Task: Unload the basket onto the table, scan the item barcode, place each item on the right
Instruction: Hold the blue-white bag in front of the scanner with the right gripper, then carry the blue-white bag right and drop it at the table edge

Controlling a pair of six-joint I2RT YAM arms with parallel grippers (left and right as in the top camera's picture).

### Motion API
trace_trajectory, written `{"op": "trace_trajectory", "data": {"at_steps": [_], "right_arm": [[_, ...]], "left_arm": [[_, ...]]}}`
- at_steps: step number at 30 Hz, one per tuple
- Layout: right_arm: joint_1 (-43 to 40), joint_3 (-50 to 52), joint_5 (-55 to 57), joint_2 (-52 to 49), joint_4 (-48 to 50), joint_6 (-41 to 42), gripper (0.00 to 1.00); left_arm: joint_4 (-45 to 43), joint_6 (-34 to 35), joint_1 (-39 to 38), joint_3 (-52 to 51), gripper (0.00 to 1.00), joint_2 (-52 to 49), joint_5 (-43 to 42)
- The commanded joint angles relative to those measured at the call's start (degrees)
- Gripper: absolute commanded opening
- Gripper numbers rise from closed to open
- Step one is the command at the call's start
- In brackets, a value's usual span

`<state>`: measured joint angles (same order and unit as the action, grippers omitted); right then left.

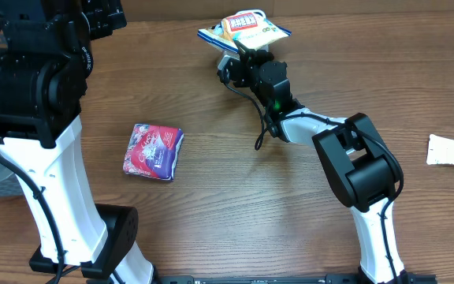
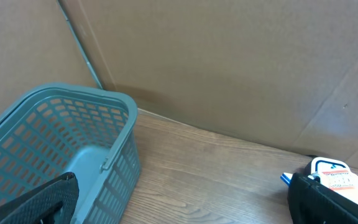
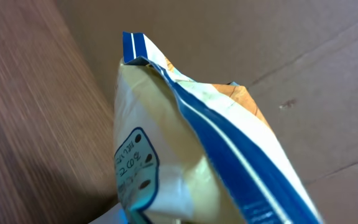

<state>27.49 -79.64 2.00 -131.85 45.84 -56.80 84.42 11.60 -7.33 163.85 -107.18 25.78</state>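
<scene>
A white-and-blue plastic-film snack packet with a red-and-orange label [image 1: 245,26] is being pinched by the right gripper [image 1: 239,49], jaws pressed together on its lower edge. The packet is being held just above and ahead of the fingertips, lifted off the brown wooden table [image 1: 235,197] near the far edge. In the right wrist view the packet is filling the frame right in front of the camera, edge-on, with the blue sealed seam running up and away. The fingers themselves are hardly being shown there. The left gripper [image 2: 182,186] is being held spread wide and empty, with a teal plastic mesh basket [image 2: 122,155] just below and to its left and a brown cardboard wall [image 2: 229,62] ahead. A purple-and-pink foil pouch [image 1: 153,151] is lying well apart from the right gripper, back toward the left arm's base. A white paper slip [image 1: 453,150] is lying far off to its other side. A white scanner is being partly shown behind and under the packet, and no barcode can be made out. The packet is being judged light, soft and crinkly, with slippery film and crushable contents. A flat sealed seam or corner is being judged the best hold, with light pressure. The broad printed faces should be left uncovered, since a barcode could be hidden or creased by fingers placed mid-face.
</scene>
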Motion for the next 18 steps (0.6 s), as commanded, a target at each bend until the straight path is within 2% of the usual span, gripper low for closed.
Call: {"op": "trace_trajectory", "data": {"at_steps": [1,4,8,18], "right_arm": [[-0.2,-1.1,1.9,-1.1,2.2,1.1,0.04],[-0.2,-1.1,4.7,0.5,3.2,1.2,0.04],[0.2,-1.1,12.0,6.1,-1.9,3.5,0.04],[-0.3,-1.1,36.6,28.4,-34.0,22.3,0.04]], "left_arm": [[-0.2,-0.9,0.6,0.1,1.00,-0.7,0.5],[-0.2,-0.9,0.6,0.1,1.00,-0.7,0.5],[-0.2,-0.9,0.6,0.1,1.00,-0.7,0.5],[-0.2,-0.9,0.6,0.1,1.00,-0.7,0.5]]}}
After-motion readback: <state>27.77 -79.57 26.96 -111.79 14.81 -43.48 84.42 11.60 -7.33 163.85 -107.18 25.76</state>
